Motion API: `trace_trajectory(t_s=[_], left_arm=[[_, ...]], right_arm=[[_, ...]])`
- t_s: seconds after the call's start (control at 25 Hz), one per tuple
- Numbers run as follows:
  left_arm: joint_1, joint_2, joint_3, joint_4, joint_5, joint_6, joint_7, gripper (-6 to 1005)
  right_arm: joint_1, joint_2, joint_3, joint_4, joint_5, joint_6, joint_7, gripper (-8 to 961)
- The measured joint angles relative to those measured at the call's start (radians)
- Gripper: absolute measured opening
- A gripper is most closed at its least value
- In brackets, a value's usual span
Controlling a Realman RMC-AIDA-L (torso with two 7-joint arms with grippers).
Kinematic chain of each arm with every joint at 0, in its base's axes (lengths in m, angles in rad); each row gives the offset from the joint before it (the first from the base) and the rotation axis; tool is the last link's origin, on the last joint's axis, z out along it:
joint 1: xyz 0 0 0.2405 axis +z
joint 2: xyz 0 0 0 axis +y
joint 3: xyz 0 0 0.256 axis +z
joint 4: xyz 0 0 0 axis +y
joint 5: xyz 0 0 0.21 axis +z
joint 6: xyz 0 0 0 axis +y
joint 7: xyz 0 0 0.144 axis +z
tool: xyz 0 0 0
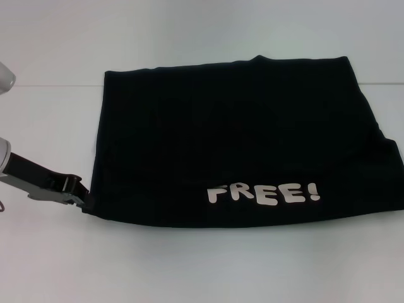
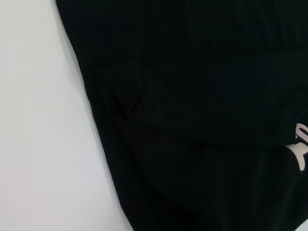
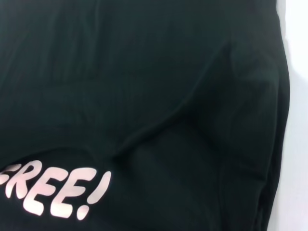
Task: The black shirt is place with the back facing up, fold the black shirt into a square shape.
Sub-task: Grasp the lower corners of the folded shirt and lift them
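Note:
The black shirt [image 1: 240, 139] lies folded on the white table, a wide dark rectangle with white "FREE!" letters [image 1: 264, 193] near its front edge. My left gripper [image 1: 81, 194] sits low at the shirt's near-left corner and is shut on the cloth edge there. In the left wrist view the shirt [image 2: 202, 115] fills most of the frame, with its edge running diagonally against the table. In the right wrist view, creased black cloth [image 3: 144, 96] and the letters [image 3: 57, 192] show. The right gripper shows in no view.
White table surface [image 1: 189, 265] spreads in front of and to the left of the shirt. The shirt's right edge reaches the right border of the head view. A white part of the left arm [image 1: 5, 79] shows at the far left.

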Motion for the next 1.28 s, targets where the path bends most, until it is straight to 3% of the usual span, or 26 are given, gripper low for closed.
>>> trace_trajectory(t_s=[0.44,0.76,1.28], left_arm=[[-0.003,-0.001,0.003,-0.002,-0.002,0.022,0.0,28],[0.001,-0.002,0.012,0.012,0.004,0.128,0.017,28],[0.071,-0.051,0.137,0.091,0.022,0.292,0.024,28]], right_arm=[[0.005,-0.001,0.0,-0.019,-0.005,-0.044,0.001,70],[0.006,-0.001,0.001,-0.046,-0.081,-0.156,0.026,72],[-0.014,0.009,0.001,-0.089,-0.185,-0.345,0.015,75]])
